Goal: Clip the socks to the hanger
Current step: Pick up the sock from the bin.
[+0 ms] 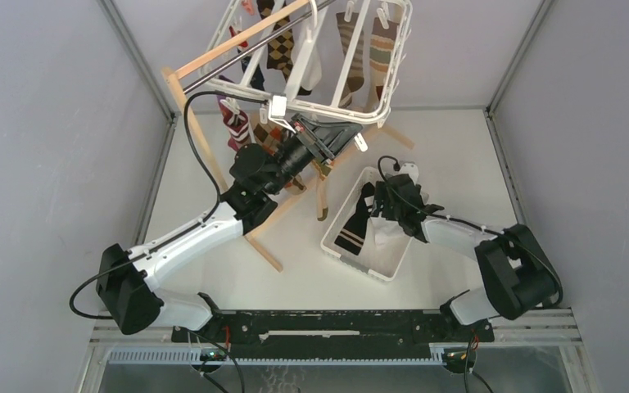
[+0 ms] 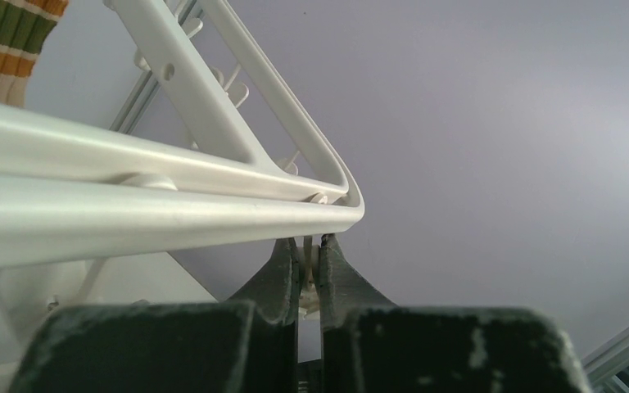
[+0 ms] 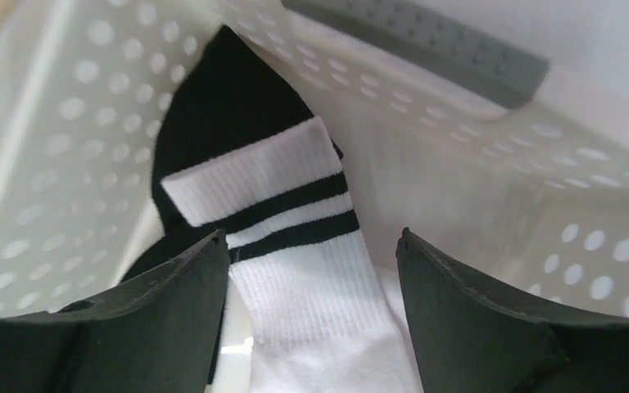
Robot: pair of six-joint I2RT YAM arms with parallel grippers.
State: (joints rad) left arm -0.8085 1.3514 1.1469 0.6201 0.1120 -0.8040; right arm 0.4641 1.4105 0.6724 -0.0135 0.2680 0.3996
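Note:
The white hanger [image 1: 332, 110] hangs tilted at the top, with striped [image 1: 354, 49], argyle [image 1: 278, 51] and other socks clipped to it. My left gripper [image 1: 350, 136] reaches up under the hanger's near rim [image 2: 131, 214] and is shut [image 2: 311, 247] on a small white clip [image 2: 311, 264] just below that rim. My right gripper [image 1: 383, 214] is down in the white basket [image 1: 340, 246], open [image 3: 313, 243] around a white sock with black stripes [image 3: 295, 270], fingers apart on either side of it. A black sock with white stripes [image 1: 355, 223] lies beside it, also seen in the right wrist view [image 3: 213, 106].
A wooden stand [image 1: 203, 151] with a metal rod [image 1: 250, 51] carries the hanger; its legs spread across the table behind and left of the basket. The perforated basket walls [image 3: 65, 131] close in around my right gripper. Grey walls enclose the table.

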